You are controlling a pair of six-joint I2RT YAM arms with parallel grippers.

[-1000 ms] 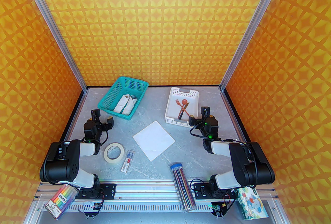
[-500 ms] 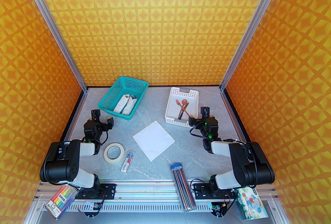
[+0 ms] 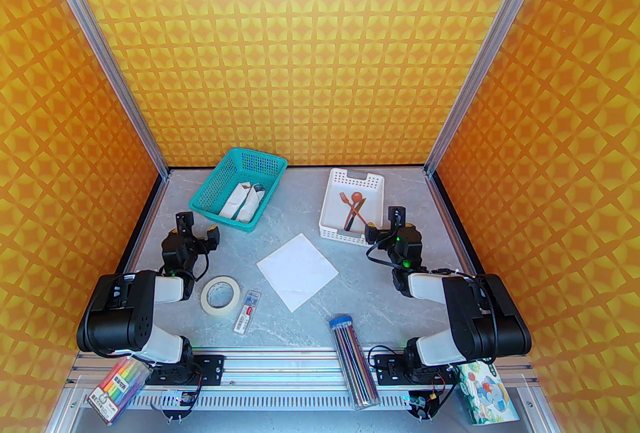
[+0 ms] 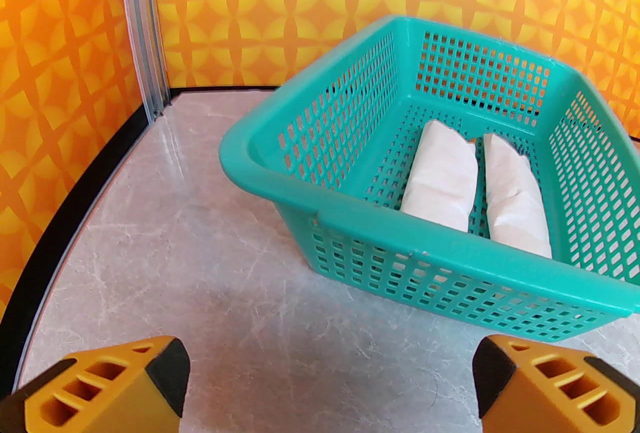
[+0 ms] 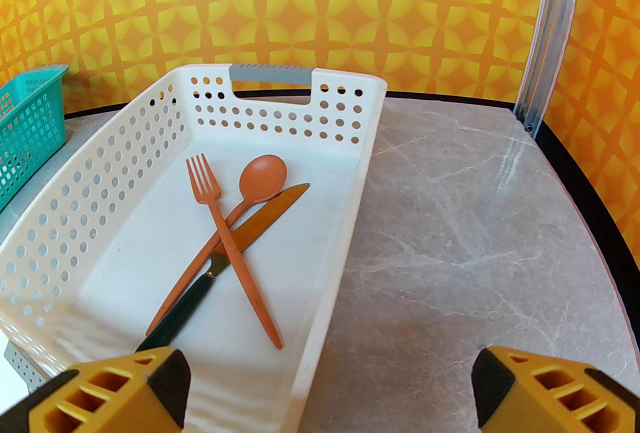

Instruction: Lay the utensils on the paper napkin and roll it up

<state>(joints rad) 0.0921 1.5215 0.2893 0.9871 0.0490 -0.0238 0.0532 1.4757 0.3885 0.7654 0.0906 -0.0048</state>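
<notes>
Your right gripper [image 5: 325, 391] and left gripper [image 4: 330, 386] hang empty, fingers wide apart. The fork [image 5: 245, 271], spoon [image 5: 262, 173] and knife [image 5: 272, 211] lie crossed in the white tray [image 5: 372, 121], at one o'clock from the bare paper napkin [image 3: 297, 271]. Take the fork first; it looks topmost: pinch across its handle, lift clear of the tray's wall. A tape roll [image 3: 205, 296] sits near the napkin's eight o'clock side.

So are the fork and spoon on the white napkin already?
No, the fork, spoon and knife lie crossed inside the white tray, apart from the paper napkin.
</notes>
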